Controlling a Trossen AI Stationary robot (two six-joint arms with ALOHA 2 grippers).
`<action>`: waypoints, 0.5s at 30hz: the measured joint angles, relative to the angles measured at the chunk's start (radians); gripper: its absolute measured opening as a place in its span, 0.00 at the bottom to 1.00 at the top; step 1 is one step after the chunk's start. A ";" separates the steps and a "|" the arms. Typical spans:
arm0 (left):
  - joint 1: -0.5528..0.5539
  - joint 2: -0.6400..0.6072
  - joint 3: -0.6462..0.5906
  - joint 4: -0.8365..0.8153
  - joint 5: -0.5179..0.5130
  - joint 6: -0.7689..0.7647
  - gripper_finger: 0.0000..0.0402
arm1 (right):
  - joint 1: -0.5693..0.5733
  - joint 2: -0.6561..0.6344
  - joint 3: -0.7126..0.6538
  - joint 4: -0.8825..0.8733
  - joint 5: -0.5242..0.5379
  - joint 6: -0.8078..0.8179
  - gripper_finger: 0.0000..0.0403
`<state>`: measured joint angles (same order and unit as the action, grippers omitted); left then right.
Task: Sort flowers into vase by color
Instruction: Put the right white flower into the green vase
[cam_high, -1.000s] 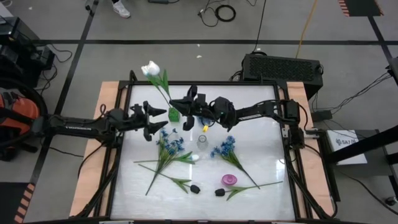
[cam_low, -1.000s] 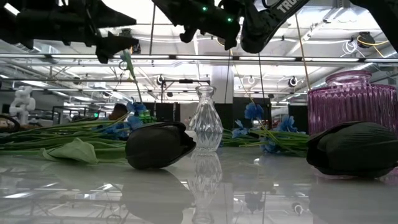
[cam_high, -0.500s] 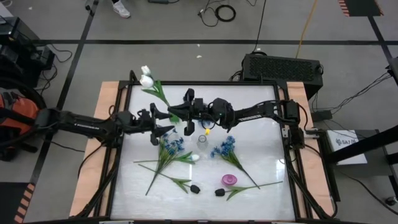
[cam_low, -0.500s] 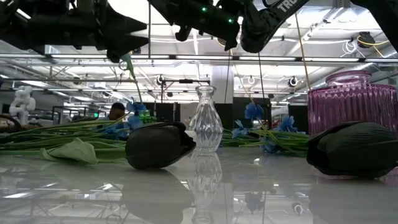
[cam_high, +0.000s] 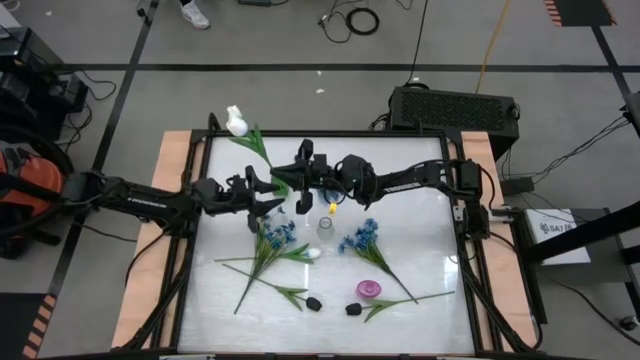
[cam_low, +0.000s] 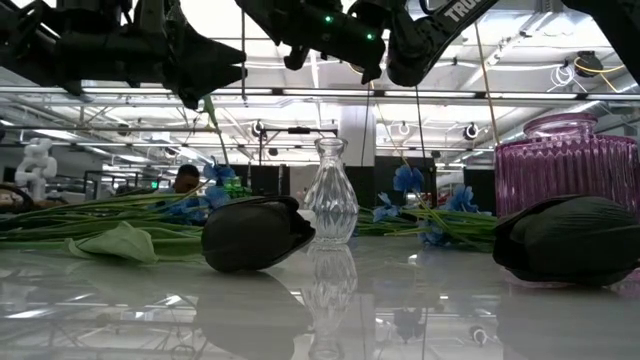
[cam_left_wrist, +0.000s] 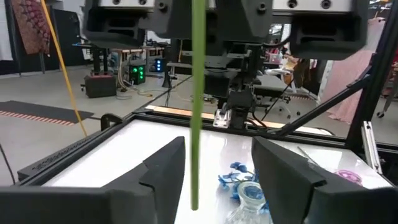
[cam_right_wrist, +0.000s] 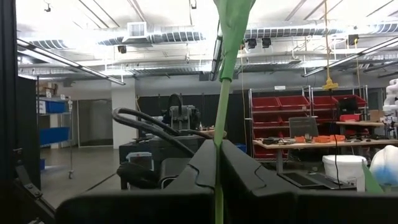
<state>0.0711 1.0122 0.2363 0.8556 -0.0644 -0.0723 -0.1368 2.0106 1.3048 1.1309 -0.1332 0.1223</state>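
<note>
White tulip (cam_high: 236, 122) is held up about where it was half a second ago, its bloom over the frame edge and its green stem (cam_high: 262, 156) slanting down toward the middle. The right tool (cam_high: 303, 180) is clamped on that stem; the right wrist view shows the stem pinched between its closed fingers. The left tool (cam_high: 262, 192) has slid further in toward the right one and stands wide, and its wrist view shows the stem (cam_left_wrist: 198, 106) hanging in the gap, touching neither finger. Just in front of both tools stands a small clear vase (cam_high: 325, 229), with blue sprays (cam_high: 272, 232) on either side of it. Only the low view shows how high the arms ride above the black tulip buds (cam_low: 256, 232) and pink vase (cam_low: 566, 165). Bare counter lies along the right edge.
</note>
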 joint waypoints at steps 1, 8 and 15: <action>0.004 0.000 0.000 0.001 -0.002 0.000 0.44 | 0.000 0.000 0.000 0.000 0.000 0.000 0.00; 0.031 0.000 0.000 0.001 -0.011 -0.034 0.28 | -0.002 0.000 0.000 -0.001 0.001 0.032 0.00; 0.046 0.000 0.000 -0.017 -0.006 -0.027 0.04 | -0.006 -0.001 0.000 -0.037 0.003 0.042 0.00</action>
<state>0.1169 1.0122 0.2363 0.8387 -0.0704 -0.0990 -0.1424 2.0098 1.3048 1.0942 -0.1299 0.1644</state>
